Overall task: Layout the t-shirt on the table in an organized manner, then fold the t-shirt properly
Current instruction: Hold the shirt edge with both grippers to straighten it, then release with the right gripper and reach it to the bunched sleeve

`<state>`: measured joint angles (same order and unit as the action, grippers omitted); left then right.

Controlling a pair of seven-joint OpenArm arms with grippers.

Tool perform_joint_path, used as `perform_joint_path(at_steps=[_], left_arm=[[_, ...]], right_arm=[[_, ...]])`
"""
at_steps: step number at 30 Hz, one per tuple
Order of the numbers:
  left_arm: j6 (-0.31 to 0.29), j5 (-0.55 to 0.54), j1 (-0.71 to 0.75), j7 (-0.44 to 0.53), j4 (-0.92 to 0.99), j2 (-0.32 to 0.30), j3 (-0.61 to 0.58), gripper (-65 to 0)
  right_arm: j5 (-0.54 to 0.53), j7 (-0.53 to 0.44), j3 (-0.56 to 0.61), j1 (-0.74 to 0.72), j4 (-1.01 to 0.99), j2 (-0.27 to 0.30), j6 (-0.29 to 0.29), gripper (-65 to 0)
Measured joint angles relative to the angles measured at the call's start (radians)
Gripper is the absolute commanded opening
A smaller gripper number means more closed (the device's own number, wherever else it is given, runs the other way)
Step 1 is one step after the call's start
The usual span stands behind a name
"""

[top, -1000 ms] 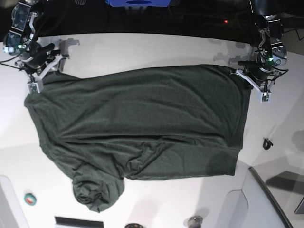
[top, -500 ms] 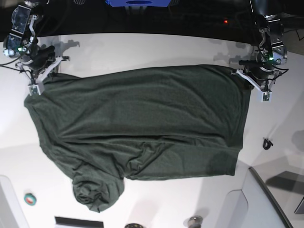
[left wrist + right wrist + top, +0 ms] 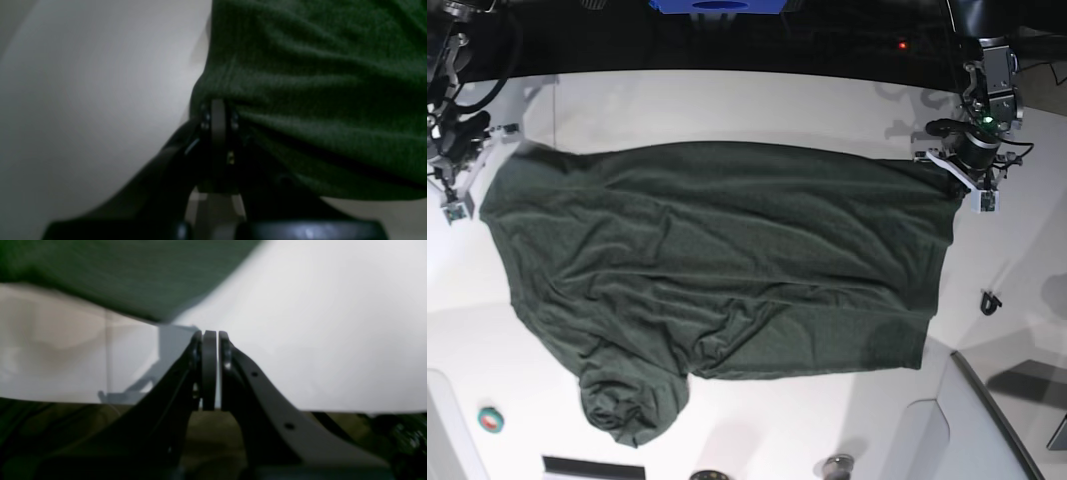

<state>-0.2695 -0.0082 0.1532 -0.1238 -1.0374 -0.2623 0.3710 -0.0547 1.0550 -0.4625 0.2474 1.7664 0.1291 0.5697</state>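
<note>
Left claw (image 3: 218,110): clamped on a corner of the t-shirt (image 3: 727,270); cloth bunches at its tips
Right claw (image 3: 209,340): jaws pressed together on nothing; shirt edge just beside it, apart
T-shirt: spread wrinkled across the white surface (image 3: 727,105) between both claws; one sleeve crumpled

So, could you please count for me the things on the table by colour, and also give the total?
Dark green: 1, the t-shirt
Teal and red: 1, the small round object
Black: 1, the small clip-like item
Total: 3, all lying on the white table. The partly cut-off items at the bottom edge are not counted, as they are unclear.
</note>
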Motion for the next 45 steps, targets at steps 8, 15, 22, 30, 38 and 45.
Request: perform_joint_path(at_steps=[8,15,22,30,38,45], left_arm=[[0.000,0.000,-0.012,-0.018,0.000,-0.001,0.001,-65.0],[0.003,0.006,-0.009,-0.026,-0.013,0.003,0.002,-65.0],[0.007,0.017,0.032,-0.059,-0.069,0.007,0.002,-65.0],[0.007,0.016,0.033,-0.060,-0.069,0.008,0.002,-65.0],[0.008,0.017,0.032,-0.063,-0.070,0.008,0.002,-65.0],[0.008,0.020,0.032,-0.064,-0.072,0.008,0.002,-65.0]], right_arm=[[-0.006,0.075,0.002,-0.014,0.066,0.003,0.000,-63.9],[-0.003,-0.104,-0.079,-0.046,-0.183,-0.090,0.005,-27.2],[-0.006,-0.218,-0.118,-0.097,-0.346,-0.095,0.003,-25.4],[-0.005,-0.214,-0.116,-0.114,-0.378,-0.096,0.003,-59.6],[0.011,-0.039,-0.082,-0.169,-0.208,-0.105,0.003,-64.2],[0.003,0.093,0.187,-0.348,-0.172,-0.127,-0.002,-64.2]])
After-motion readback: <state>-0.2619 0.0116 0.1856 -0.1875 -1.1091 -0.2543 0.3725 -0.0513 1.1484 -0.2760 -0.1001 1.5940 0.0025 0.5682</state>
